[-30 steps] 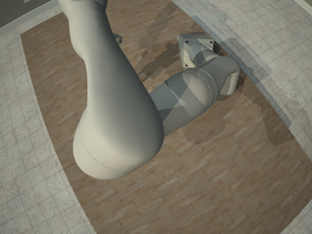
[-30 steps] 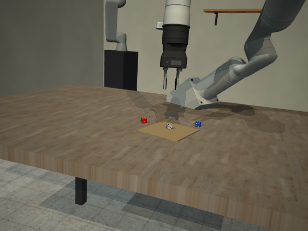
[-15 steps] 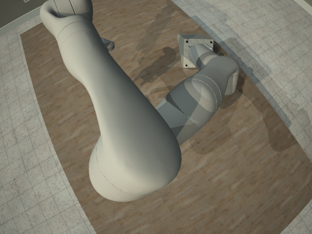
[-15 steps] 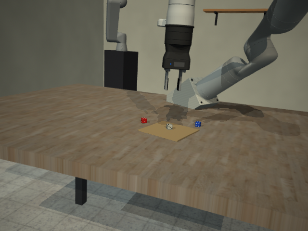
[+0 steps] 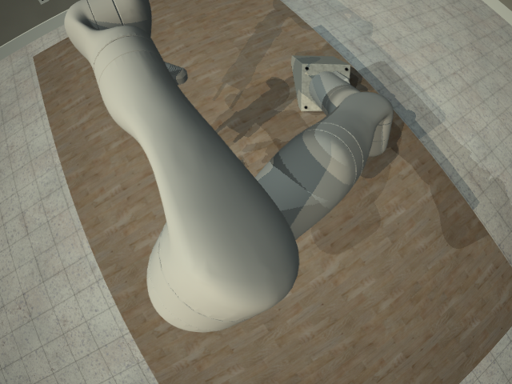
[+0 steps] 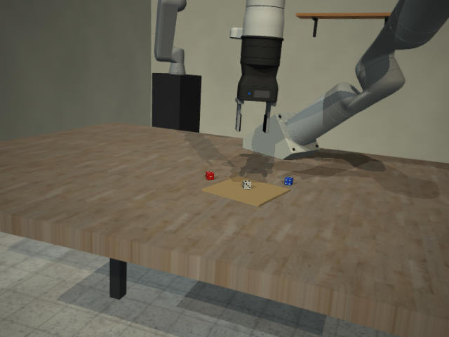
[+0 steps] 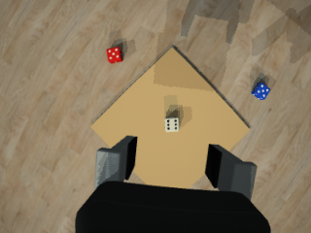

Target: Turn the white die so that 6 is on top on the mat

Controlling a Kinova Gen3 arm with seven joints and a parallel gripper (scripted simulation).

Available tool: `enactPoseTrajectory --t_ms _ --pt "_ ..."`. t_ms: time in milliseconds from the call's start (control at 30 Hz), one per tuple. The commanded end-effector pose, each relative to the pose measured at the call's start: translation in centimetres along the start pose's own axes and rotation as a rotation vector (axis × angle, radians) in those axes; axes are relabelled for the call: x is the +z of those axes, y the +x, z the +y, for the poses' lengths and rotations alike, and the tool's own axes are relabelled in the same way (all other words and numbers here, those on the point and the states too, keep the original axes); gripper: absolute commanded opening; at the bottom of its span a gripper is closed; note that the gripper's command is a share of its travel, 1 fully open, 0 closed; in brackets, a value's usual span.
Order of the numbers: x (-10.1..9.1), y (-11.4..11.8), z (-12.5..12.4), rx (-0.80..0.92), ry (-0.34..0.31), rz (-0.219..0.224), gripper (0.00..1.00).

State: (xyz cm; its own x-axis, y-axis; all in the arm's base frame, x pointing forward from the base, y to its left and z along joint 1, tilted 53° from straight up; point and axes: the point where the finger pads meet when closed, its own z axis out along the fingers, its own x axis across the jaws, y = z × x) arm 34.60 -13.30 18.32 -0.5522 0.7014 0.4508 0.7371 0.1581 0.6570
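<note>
The white die (image 6: pixel 247 184) (image 7: pixel 172 124) rests near the middle of the tan mat (image 6: pixel 258 200) (image 7: pixel 112 127). In the wrist view, looking steeply down, its upper face shows the 6. The mat lies flat. The red die (image 6: pixel 209 175) (image 7: pixel 115 54) sits off the mat at the left, and the blue die (image 6: pixel 288 180) (image 7: pixel 260 91) off it at the right. No die lies on another. My gripper (image 6: pixel 252 131) (image 7: pixel 171 155) is open and empty, high above the table, with nothing touching its fingers. In the top view my arm hides the dice, mat and gripper.
The robot base (image 5: pixel 305 93) (image 6: pixel 268 141) stands at the back of the table (image 5: pixel 372 289) (image 6: pixel 109 203). The arm's large links fill much of the top view. A wall shelf (image 6: pixel 340 15) and a second arm on a black pedestal (image 6: pixel 165 101) are in the background.
</note>
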Motion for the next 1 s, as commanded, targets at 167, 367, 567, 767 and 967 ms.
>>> enactPoseTrajectory --t_ms 167,367,567,767,967 --pt "-0.4 -0.1 0.0 0.001 0.003 0.009 1.00" --pt "-2.3 -0.1 0.0 0.001 0.003 0.011 1.00" --pt "-4.2 -0.1 0.0 0.001 0.003 0.011 1.00" --pt "-4.9 -0.1 0.0 0.001 0.003 0.011 1.00" --pt "-5.1 -0.1 0.0 0.001 0.003 0.011 1.00"
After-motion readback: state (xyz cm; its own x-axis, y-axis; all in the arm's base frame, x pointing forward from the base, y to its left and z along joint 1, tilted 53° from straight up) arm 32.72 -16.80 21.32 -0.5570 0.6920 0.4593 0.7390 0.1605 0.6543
